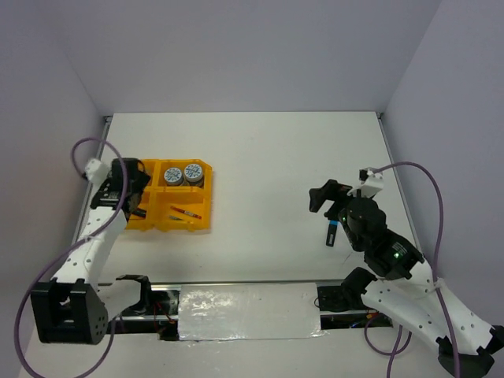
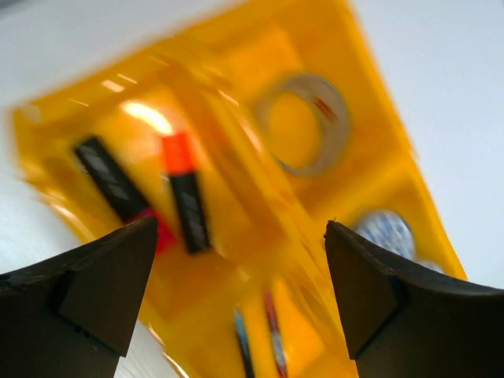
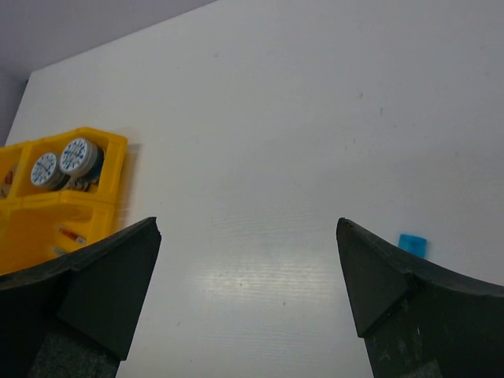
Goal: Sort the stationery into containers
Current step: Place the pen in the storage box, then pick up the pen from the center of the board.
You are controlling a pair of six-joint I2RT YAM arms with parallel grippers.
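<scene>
Left hand (image 2: 240, 228) spread wide above the yellow-orange tray (image 2: 299, 47); black markers (image 2: 189, 213) and grey tape ring (image 2: 340, 118) lie beneath it. Right hand (image 3: 248, 224) spread too, over the desk (image 3: 276, 118).

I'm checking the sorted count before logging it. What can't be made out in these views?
- Top view: the left end effector covers the left compartments of the tray, hiding their contents.
- Left wrist view: blurred; print on the black markers is unreadable; the pens are cut off by the bottom edge.
- Right wrist view: a small blue thing is too small to identify.
</scene>
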